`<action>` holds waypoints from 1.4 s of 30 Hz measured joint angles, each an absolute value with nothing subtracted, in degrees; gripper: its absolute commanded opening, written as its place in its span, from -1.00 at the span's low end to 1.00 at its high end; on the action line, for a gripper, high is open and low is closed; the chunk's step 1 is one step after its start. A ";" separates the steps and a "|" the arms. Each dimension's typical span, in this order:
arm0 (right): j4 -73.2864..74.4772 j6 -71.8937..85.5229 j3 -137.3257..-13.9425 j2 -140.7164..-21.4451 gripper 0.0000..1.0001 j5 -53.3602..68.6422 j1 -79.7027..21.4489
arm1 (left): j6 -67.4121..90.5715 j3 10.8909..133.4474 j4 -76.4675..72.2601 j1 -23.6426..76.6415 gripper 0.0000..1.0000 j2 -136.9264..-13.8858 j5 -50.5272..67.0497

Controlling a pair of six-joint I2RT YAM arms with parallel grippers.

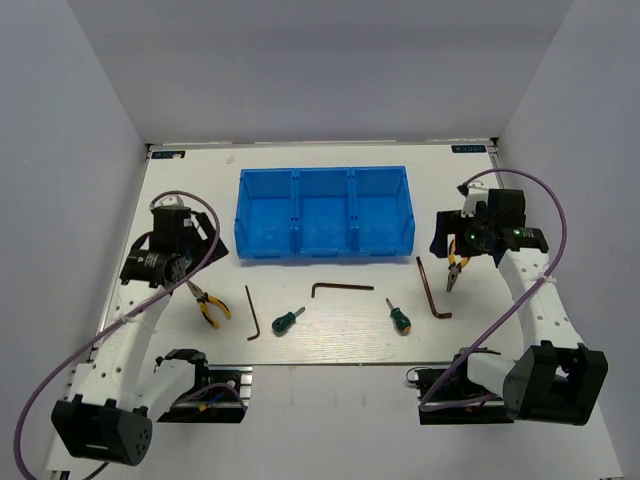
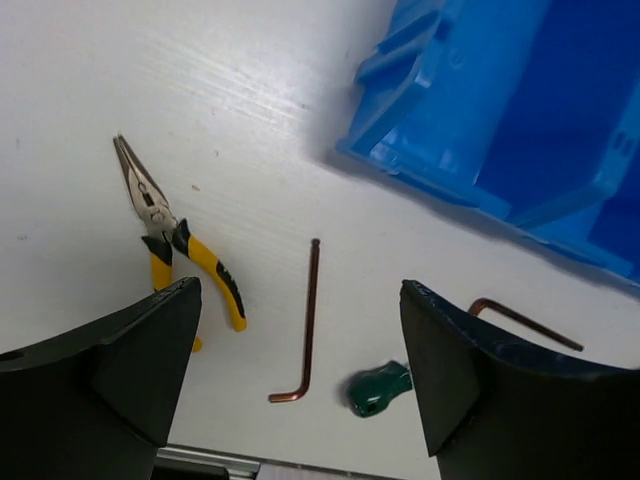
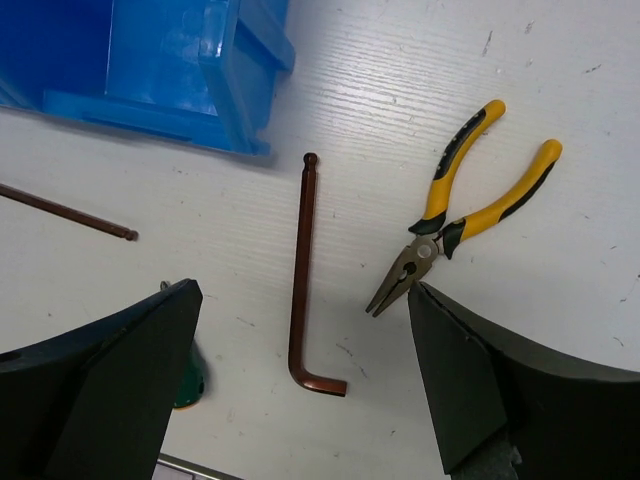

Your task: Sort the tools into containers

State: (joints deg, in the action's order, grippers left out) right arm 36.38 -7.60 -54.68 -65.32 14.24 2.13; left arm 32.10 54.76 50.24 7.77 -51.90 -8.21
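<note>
About halfway down the top view, the left gripper (image 2: 298, 300) and the right gripper (image 3: 302, 295) both hang released over the white table (image 1: 205, 170), grasping nothing. A little nearer to me the tools lie in a loose row: the left pliers (image 1: 208, 305), the left hex key (image 1: 252, 313), one green screwdriver (image 1: 287, 321), the middle hex key (image 1: 340, 288), the other green screwdriver (image 1: 399, 318), the right hex key (image 1: 432, 290) and the right pliers (image 1: 455, 270). In the right wrist view the right hex key lies in the gap between the fingers, its long axis up and down the frame, across the closing direction. The right pliers are off to the right, nose toward lower left. The left wrist view shows the same with the left hex key, and the left pliers are off to the left. I think each arm is nearer to its own side. Farthest, in the upper middle, is the blue bin (image 1: 325, 250). I see no tool in its three compartments.
</note>
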 measured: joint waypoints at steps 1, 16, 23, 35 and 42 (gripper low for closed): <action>36.38 -7.55 -54.43 -65.32 0.80 14.33 2.13 | 32.47 54.59 50.72 7.92 0.78 -53.32 -8.03; 36.29 -10.33 -50.78 -63.94 0.66 22.41 2.13 | 38.50 46.06 51.24 8.75 -0.67 -54.22 -6.55; 35.92 -11.09 -49.74 -64.16 0.28 23.42 2.13 | 41.10 42.52 50.41 8.75 0.10 -56.42 -6.15; 35.38 -10.66 -47.11 -64.16 0.26 24.01 2.13 | 43.09 40.86 47.42 8.75 0.13 -66.74 -6.96; 34.50 -10.52 -47.05 -64.16 0.26 22.79 2.13 | 43.16 39.33 45.82 9.04 0.10 -70.02 -8.34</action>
State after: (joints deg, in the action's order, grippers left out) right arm 34.50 -10.52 -47.05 -64.16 22.79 2.13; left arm 43.16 39.33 45.82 9.04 -70.02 -8.34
